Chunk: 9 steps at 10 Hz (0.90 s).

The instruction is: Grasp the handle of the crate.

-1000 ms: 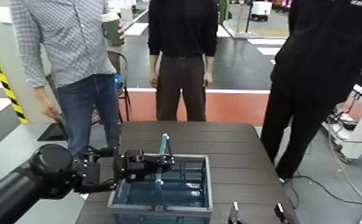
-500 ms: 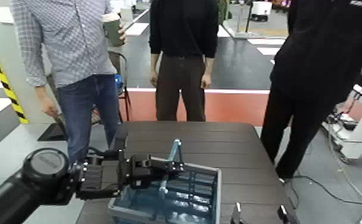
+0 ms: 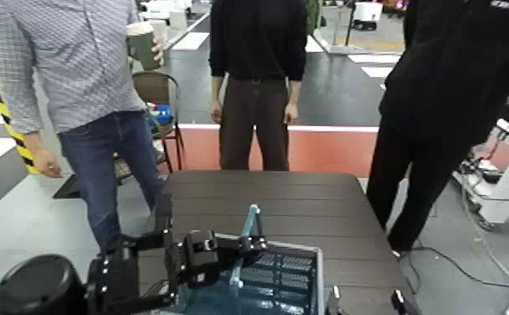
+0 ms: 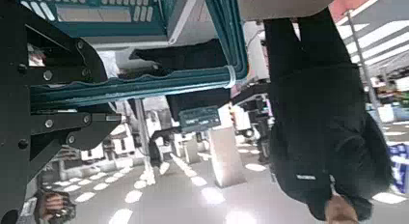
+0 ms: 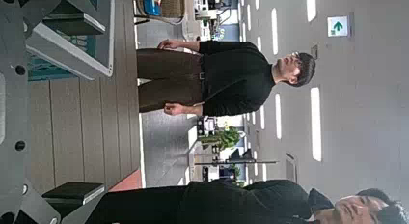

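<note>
The crate (image 3: 295,272) is a grey-blue lattice basket with a teal inside, and it sits tilted at the near edge of the dark table (image 3: 258,197). Its thin teal handle (image 3: 250,219) stands upright across the middle. My left gripper (image 3: 245,245) is shut on the handle's top bar, coming in from the left. In the left wrist view the teal handle (image 4: 154,84) runs between the black fingers (image 4: 48,127), with the crate (image 4: 106,7) beyond it. My right gripper (image 3: 367,302) stands open at the bottom edge, to the right of the crate. The right wrist view shows the crate (image 5: 68,41) off to one side.
Three people stand just past the table's far edge: one in a checked shirt (image 3: 74,59) holding a cup, one in black (image 3: 256,50), and one in dark clothes (image 3: 450,92) at the right. A chair (image 3: 153,88) stands behind them on the left.
The crate has risen and tilted with the handle in my left gripper and moved right. My left arm sits lower in view. The person in the checked shirt stepped left.
</note>
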Tool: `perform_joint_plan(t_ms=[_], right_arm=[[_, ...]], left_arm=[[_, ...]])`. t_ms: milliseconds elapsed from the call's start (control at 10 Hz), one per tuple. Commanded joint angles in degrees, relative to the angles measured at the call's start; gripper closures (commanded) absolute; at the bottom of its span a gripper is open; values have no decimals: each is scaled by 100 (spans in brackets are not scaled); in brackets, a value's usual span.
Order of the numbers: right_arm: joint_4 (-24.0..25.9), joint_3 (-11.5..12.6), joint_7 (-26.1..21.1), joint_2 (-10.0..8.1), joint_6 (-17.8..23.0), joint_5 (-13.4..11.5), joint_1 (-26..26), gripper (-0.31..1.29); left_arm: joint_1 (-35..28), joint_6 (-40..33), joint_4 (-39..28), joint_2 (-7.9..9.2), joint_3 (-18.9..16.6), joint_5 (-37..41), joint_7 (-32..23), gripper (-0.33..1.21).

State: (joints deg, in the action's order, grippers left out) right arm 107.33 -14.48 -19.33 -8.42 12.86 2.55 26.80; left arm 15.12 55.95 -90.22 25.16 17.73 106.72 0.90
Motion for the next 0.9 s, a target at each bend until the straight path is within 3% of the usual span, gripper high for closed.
perform_joint_plan(t_ms=[100,500,900], right_arm=[[-11,7,-27,-11,41,-9,0,15],[-28,16,-88,7,85,-26,18,15],[-28,-2,-97,7,32,-61,18,15]], left_arm=[[-572,-84,-408,-337,-393,7,-257,119],[-994,-14,-681,-539,-464,420,-398,119],[-932,223,-593,-460,-323,833,-398,119]])
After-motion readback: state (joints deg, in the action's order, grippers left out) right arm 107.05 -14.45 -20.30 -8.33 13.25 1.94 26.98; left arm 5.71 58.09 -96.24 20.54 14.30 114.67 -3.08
